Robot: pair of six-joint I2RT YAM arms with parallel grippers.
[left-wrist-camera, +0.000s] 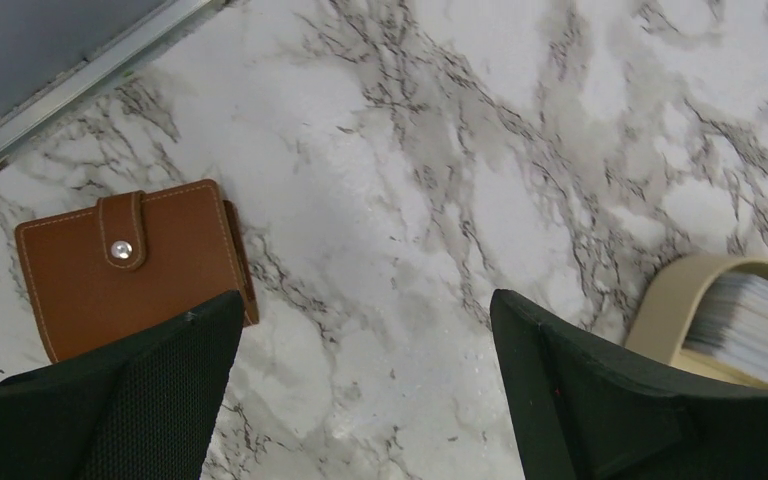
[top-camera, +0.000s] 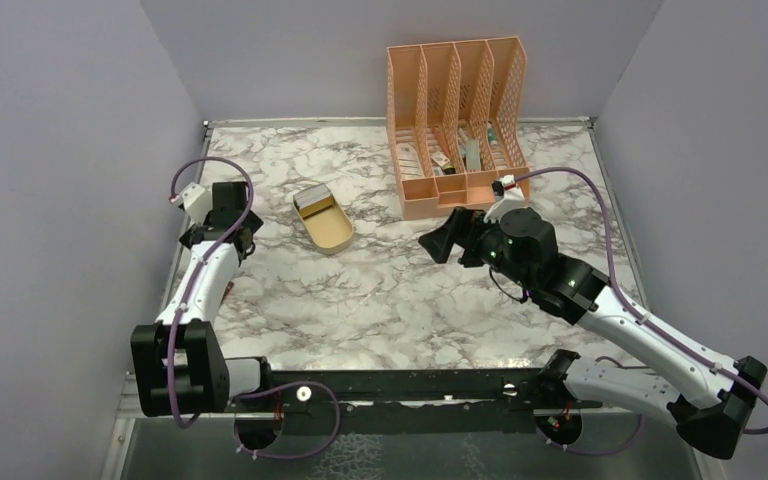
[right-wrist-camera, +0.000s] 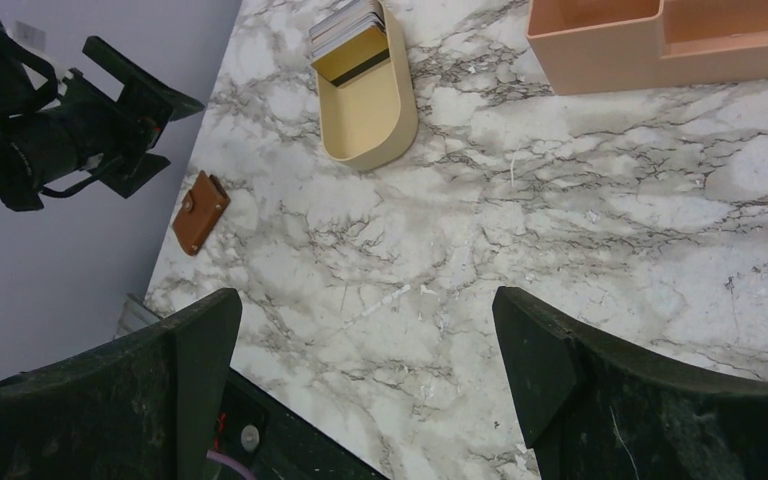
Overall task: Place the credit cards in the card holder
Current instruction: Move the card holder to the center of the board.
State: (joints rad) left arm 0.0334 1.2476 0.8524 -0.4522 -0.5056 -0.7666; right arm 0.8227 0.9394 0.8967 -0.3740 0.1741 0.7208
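Overhead camera from near edge, wrist cameras angled down, sharing card holder (left-wrist-camera: 160, 270), tray (right-wrist-camera: 370, 120)

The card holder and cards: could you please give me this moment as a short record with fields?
card holder: closed, snap fastened, flat on the table
credit cards: stacked at one end of the beige tray
left gripper: open, empty, above the table between holder and tray
right gripper: open, empty, over the table
status: holder not yet opened
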